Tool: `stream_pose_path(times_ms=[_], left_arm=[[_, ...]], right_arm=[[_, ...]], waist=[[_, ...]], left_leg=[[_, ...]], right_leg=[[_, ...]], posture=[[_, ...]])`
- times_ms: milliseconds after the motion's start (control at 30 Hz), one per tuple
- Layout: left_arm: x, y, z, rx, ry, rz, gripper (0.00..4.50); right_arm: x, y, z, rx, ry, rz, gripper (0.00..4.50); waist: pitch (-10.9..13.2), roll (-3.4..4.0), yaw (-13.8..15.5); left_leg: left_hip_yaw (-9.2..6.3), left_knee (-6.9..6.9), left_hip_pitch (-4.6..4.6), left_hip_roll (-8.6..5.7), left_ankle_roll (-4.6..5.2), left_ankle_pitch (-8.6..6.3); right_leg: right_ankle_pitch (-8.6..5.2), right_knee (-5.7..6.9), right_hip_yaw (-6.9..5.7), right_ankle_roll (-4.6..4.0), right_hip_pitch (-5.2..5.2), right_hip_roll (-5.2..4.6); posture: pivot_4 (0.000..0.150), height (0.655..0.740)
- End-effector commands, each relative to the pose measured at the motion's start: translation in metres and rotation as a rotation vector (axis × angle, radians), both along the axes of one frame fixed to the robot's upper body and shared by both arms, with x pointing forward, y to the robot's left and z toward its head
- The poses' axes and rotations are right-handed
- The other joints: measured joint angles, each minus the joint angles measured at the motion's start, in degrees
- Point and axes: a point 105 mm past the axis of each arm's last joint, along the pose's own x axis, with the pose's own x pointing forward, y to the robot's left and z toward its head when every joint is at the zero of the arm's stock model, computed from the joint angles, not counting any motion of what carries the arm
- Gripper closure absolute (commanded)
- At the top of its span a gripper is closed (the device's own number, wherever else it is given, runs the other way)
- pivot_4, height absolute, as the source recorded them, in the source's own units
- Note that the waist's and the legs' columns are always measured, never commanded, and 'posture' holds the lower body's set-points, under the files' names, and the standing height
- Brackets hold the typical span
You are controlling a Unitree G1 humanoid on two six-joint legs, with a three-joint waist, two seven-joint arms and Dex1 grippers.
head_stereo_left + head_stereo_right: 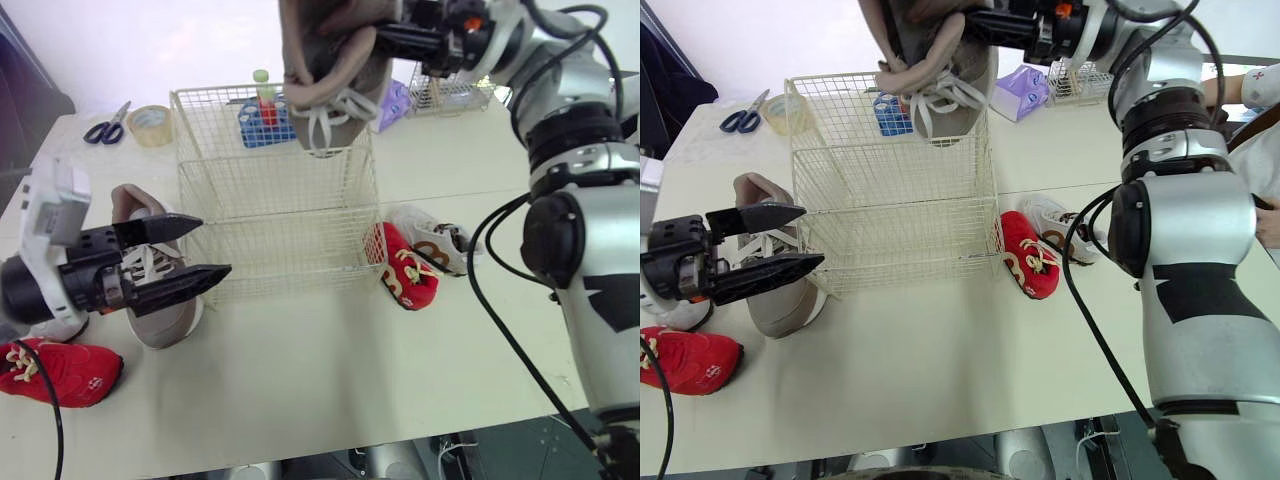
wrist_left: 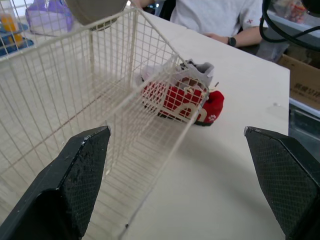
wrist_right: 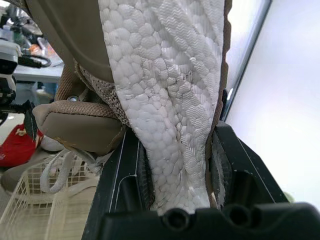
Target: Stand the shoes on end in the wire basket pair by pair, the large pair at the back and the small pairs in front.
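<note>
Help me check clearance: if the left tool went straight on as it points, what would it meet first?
Probably the wire basket, its wall just ahead of the open left tool; depth unclear.

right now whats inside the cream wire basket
No shoes show inside the cream wire basket. The large beige lace-up shoe hangs above its back right part, clamped in the right gripper, and covers that corner.

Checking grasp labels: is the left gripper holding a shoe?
No, the left gripper stands open and empty, facing the wire basket.
</note>
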Motion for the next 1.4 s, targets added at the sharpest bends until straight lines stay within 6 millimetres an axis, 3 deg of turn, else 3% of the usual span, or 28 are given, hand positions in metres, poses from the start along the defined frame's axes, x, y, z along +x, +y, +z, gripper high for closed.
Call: stream_pose_path(times_ms=[33, 367, 733, 933, 967, 1167, 1400], left_arm=[[-0.005, 0.0, 0.011, -0.022, -0.049, -0.012, 0.04], [-0.001, -0.004, 0.004, -0.032, -0.036, -0.023, 0.04], [0.004, -0.004, 0.0, -0.028, -0.031, -0.02, 0.04], [0.007, -0.005, -0.003, -0.026, -0.027, -0.033, 0.0], [0.007, -0.005, -0.003, -0.026, -0.026, -0.034, 0.0], [0.009, -0.006, -0.004, -0.03, -0.025, -0.04, 0.0], [0.011, -0.006, -0.003, -0.028, -0.036, -0.031, 0.0]], right_arm=[[-0.014, 0.005, 0.022, 0.018, -0.085, 0.057, 3.34], [0.007, 0.017, -0.021, -0.096, -0.027, -0.023, 3.34], [0.019, 0.006, -0.037, -0.076, 0.033, -0.095, 3.34], [0.018, 0.002, -0.03, -0.049, 0.011, -0.102, 0.31], [0.017, 0.001, -0.028, -0.046, 0.004, -0.101, 0.07], [0.013, -0.009, -0.018, -0.03, -0.023, -0.104, 0.07], [0.014, -0.042, -0.008, -0.054, -0.072, -0.231, 0.07]], waist=[[0.0, 0.0, 0.15], [0.0, 0.0, -0.03], [0.0, 0.0, 0.13], [0.0, 0.0, 0.05], [0.0, 0.0, 0.04], [0.0, 0.0, 0.04], [0.0, 0.0, 0.19]], left_leg=[[-0.04, 0.02, 0.0, 0.0, 0.0, 0.0], [-0.07, 0.02, 0.01, -0.02, -0.01, 0.0], [-0.08, 0.04, 0.01, -0.02, -0.08, 0.04], [-0.08, 0.08, 0.01, -0.04, -0.07, 0.04], [-0.08, 0.08, 0.02, -0.04, -0.08, 0.04], [-0.08, 0.08, 0.03, -0.03, -0.11, 0.06], [-0.08, 0.1, 0.04, -0.04, -0.07, 0.04]], right_leg=[[0.0, 0.01, -0.01, 0.0, 0.03, 0.0], [0.0, 0.04, -0.03, 0.0, 0.04, 0.0], [0.0, 0.06, -0.03, 0.0, 0.07, 0.0], [0.01, 0.06, -0.03, 0.01, 0.1, 0.0], [0.01, 0.06, -0.03, 0.01, 0.1, 0.0], [0.01, 0.08, -0.03, 0.01, 0.1, 0.01], [0.01, 0.09, -0.03, 0.01, 0.11, 0.0]], posture=[[0.15, 0.74], [0.15, 0.74], [0.15, 0.74], [0.15, 0.74], [0.15, 0.74], [0.15, 0.74], [0.15, 0.74]])
